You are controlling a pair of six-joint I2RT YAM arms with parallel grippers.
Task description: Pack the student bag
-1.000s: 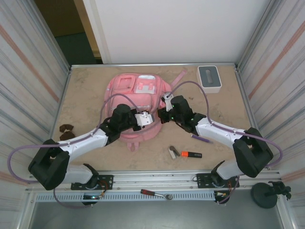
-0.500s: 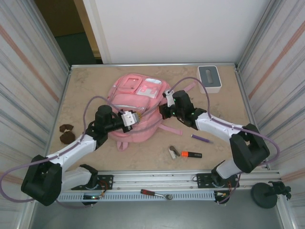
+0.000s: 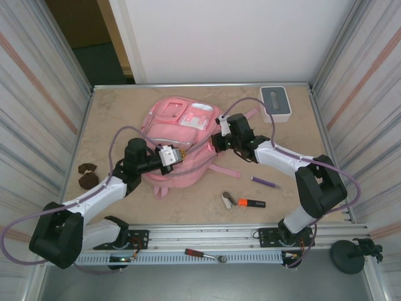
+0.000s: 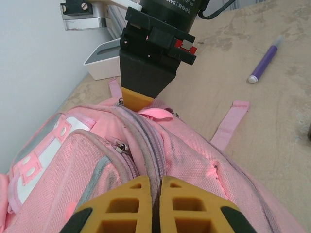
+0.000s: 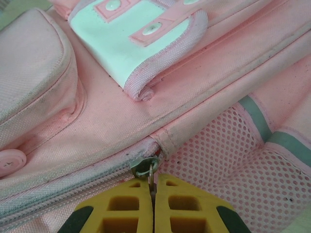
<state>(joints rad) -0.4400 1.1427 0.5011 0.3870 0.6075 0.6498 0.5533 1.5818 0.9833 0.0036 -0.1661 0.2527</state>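
We list the student bag [image 3: 166, 119] mid-table, flat, pockets up, long axis near-left to far-right. Left gripper [image 4: 155, 191] pinched closed on its zip seam [image 4: 146, 145]; right gripper [image 5: 151, 194] closed on a zipper pull [image 5: 146, 167].

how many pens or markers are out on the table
2: a purple pen right of the pink backpack, an orange marker beside it, nearer the robot. Others may be hidden.

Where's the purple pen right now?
In the top view the purple pen lies on the table, right of the student bag, just beyond the orange marker.
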